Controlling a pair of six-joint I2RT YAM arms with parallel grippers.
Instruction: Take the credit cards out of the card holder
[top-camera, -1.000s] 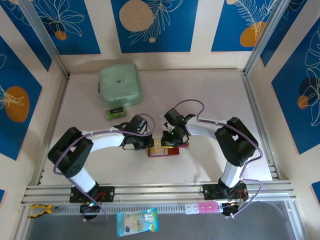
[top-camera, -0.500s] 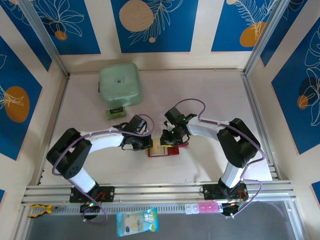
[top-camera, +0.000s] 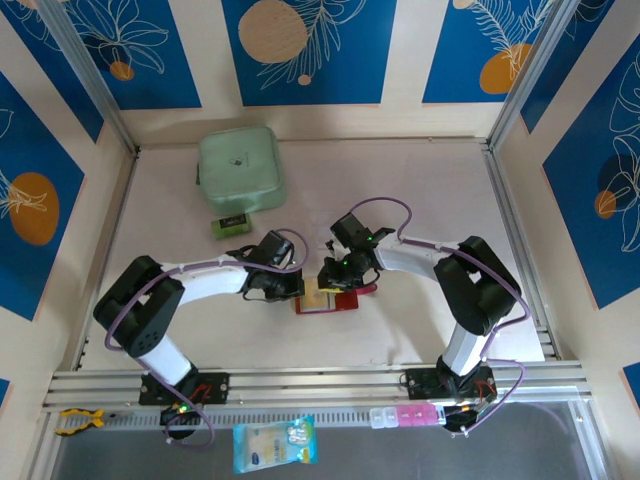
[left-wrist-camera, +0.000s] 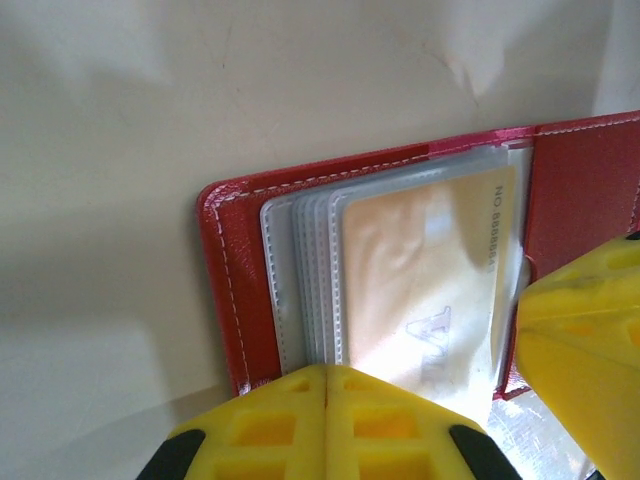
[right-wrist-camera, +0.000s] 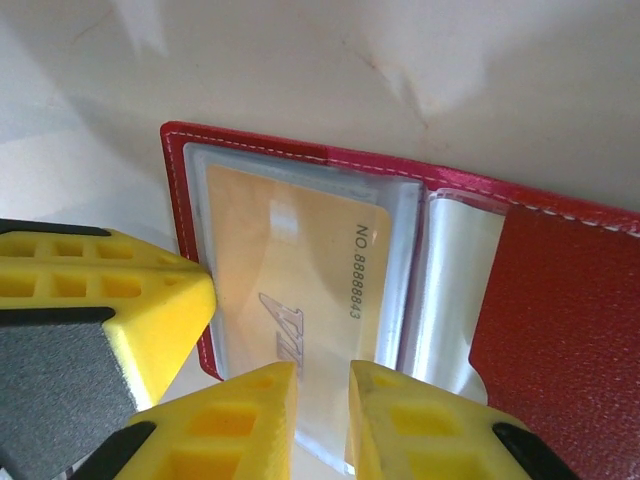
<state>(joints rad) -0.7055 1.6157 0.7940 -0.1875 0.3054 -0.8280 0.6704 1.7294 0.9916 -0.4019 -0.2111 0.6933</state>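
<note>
The dark-red card holder (top-camera: 346, 303) lies open on the table between both arms. In the left wrist view its red cover (left-wrist-camera: 225, 260) frames a stack of clear sleeves. A tan-gold credit card (left-wrist-camera: 430, 270) sits in the top sleeve, and its printed number shows in the right wrist view (right-wrist-camera: 300, 260). My left gripper (left-wrist-camera: 328, 372) is shut, its tips resting at the near edge of the sleeves (top-camera: 298, 285). My right gripper (right-wrist-camera: 322, 372) hovers over the card's near end, jaws a narrow gap apart with the card lying flat beneath them (top-camera: 330, 280).
A mint-green square zip case (top-camera: 240, 170) stands at the back left. A small green-and-black block (top-camera: 231, 224) lies just in front of it. A plastic packet (top-camera: 274, 444) lies below the front rail. Side walls and metal rails bound the table.
</note>
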